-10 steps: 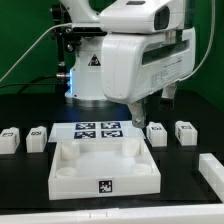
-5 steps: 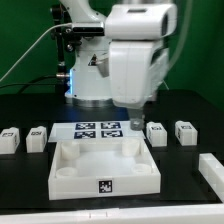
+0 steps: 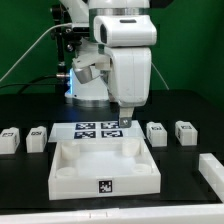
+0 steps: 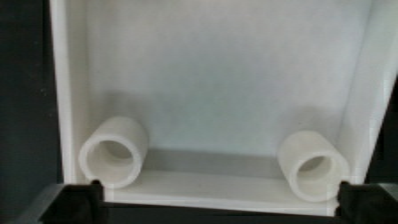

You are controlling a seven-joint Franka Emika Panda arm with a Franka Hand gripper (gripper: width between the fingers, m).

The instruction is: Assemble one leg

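Black table (image 3: 30, 180), matte, with a green wall (image 3: 195, 50) behind. Black cables (image 3: 45, 40) hang at the exterior view's left. Blue glow at the arm base (image 3: 70, 82).

Marker board (image 3: 95, 129) lies flat on the table, just behind the panel (image 3: 105, 165). The panel is white with raised walls and has a tag (image 3: 103, 186) on its front face.

Four legs stand on the table in a row to either side of the marker board, sides as in the exterior view: outer left leg (image 3: 10, 138), inner left leg (image 3: 37, 137), inner right leg (image 3: 157, 132), outer right leg (image 3: 186, 131). All four are apart from the panel and none is held.

Gripper (image 3: 125, 122) hangs over the marker board's right part in the exterior view, near the panel's back wall, well apart from every leg. In the wrist view the gripper (image 4: 222, 200) looks down into the panel. Its two dark fingertips (image 4: 80, 200) sit at opposite frame corners, so the jaws are wide apart with nothing between them.

The wrist view is soft. It shows two round sockets (image 4: 116, 152) against one panel wall, and the panel's other end is cut off.

The arm body hides most of the base. A white piece (image 3: 212, 170) at the exterior view's right edge is cut off, so I cannot tell what it is. The leg tags are too small to read.
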